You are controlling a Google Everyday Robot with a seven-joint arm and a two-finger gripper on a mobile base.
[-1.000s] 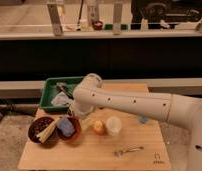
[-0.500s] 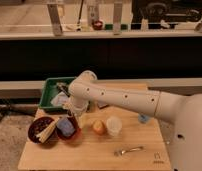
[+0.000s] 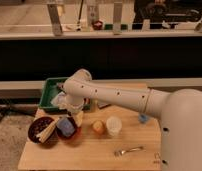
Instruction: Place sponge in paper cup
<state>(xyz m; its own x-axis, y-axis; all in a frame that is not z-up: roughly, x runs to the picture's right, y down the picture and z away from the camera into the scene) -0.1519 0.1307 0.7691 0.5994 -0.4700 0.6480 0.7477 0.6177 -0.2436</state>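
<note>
I see the sponge point(image 3: 65, 126) in the red bowl point(image 3: 76, 134), lower left, its long axis slanting upper-left to lower-right. The gripper point(image 3: 69, 104) hovers just above; I can't tell its grip.

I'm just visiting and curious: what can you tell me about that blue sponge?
The sponge is a small, soft-looking blue-purple block, resting in a red bowl on the wooden table. The gripper hangs just above and behind it; whether they touch is unclear. The paper cup stands apart, to its right.
</note>
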